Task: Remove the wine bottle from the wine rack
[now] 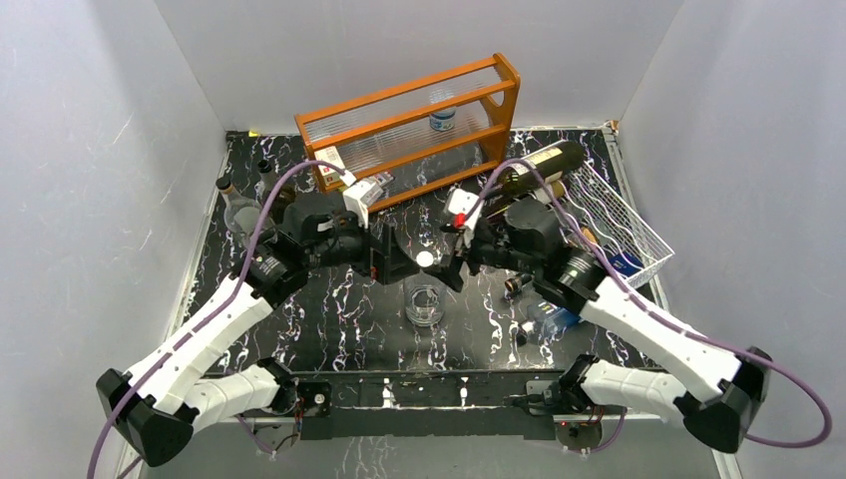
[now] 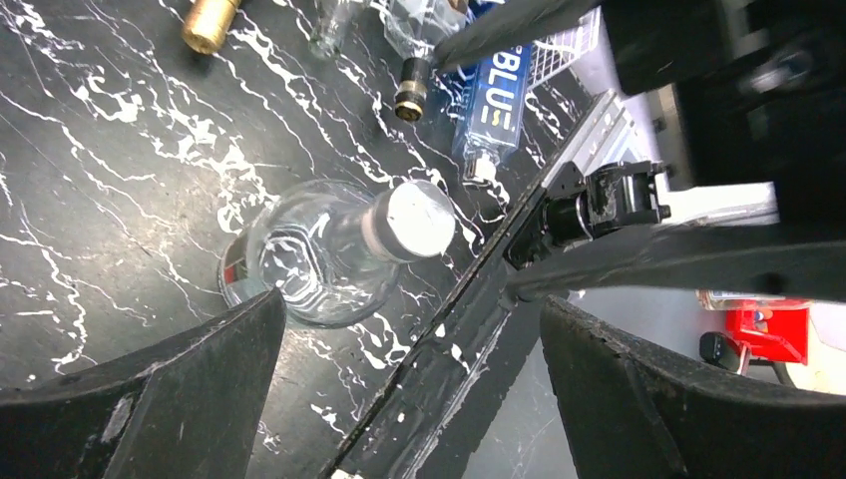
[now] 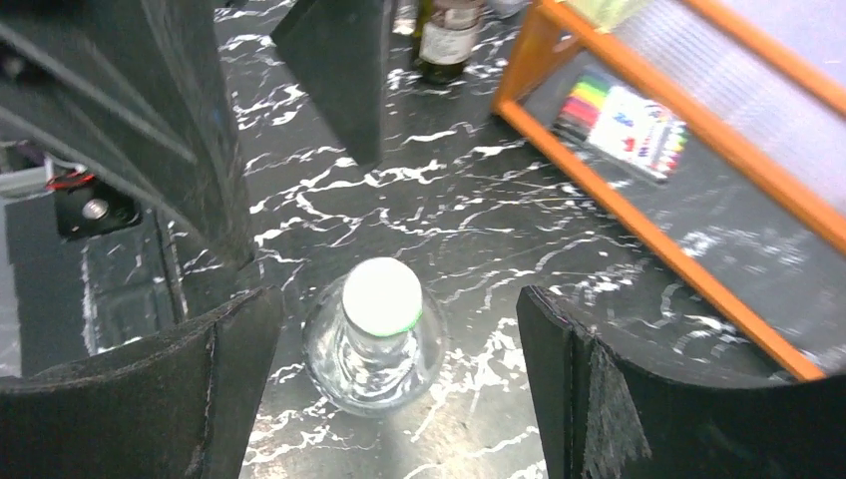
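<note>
Between left and right jaws, both wide open and empty, a clear bottle (image 3: 379, 339) stands upright.

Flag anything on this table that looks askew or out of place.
The dark wine bottle lies tilted across the far corner of the white wire rack, its neck poking past the rim. In front of the rack, a blue-labelled bottle lies on its side.

Beyond the right gripper (image 3: 396, 299), a dark bottle (image 3: 446, 40) runs off the top edge — label unreadable; rightward, the orange shelf (image 3: 638, 225) blurs, cropped.
</note>
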Action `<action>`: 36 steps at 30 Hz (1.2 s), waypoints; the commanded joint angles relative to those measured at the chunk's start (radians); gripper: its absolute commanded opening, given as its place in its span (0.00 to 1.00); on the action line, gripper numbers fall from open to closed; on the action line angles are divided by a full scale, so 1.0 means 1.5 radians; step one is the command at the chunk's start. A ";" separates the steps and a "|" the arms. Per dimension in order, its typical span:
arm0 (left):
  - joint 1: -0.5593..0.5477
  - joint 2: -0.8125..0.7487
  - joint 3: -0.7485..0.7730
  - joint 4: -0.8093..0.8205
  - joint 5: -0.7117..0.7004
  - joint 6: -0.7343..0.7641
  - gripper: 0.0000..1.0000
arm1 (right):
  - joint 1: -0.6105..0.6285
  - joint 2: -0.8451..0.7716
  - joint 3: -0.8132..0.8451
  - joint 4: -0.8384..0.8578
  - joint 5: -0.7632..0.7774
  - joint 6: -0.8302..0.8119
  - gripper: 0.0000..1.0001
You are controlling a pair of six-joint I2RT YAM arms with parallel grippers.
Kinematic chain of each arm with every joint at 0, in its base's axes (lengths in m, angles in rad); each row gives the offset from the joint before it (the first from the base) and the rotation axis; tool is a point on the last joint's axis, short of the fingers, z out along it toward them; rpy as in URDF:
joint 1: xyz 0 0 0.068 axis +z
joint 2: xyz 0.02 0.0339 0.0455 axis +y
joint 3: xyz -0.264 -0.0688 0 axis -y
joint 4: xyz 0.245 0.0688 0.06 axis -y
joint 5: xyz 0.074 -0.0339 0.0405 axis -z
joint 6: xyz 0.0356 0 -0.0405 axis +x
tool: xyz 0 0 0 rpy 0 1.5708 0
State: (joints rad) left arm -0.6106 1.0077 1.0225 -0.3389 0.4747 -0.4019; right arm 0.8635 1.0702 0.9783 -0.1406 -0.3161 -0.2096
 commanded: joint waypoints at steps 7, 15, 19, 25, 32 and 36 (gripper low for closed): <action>-0.165 0.020 0.057 -0.059 -0.295 -0.009 0.97 | -0.002 -0.209 0.008 -0.057 0.593 0.230 0.98; -0.274 0.133 0.122 -0.081 -0.458 0.031 0.94 | -0.002 -0.266 -0.011 -0.050 0.715 0.240 0.98; -0.283 0.168 0.128 -0.084 -0.470 0.032 0.91 | -0.002 -0.250 0.003 -0.071 0.768 0.253 0.98; -0.283 0.190 0.129 -0.092 -0.483 0.033 0.75 | -0.002 -0.171 0.053 -0.183 0.877 0.349 0.98; -0.282 0.210 0.141 -0.094 -0.513 0.040 0.63 | -0.002 -0.154 0.054 -0.181 0.834 0.374 0.98; -0.283 0.220 0.150 -0.095 -0.508 0.044 0.49 | -0.002 -0.139 0.074 -0.194 0.782 0.353 0.98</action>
State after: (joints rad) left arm -1.0309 1.3342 1.2011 -0.4725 -0.2638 -0.3527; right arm 0.8593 0.8616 1.0210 -0.4450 0.9035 0.3157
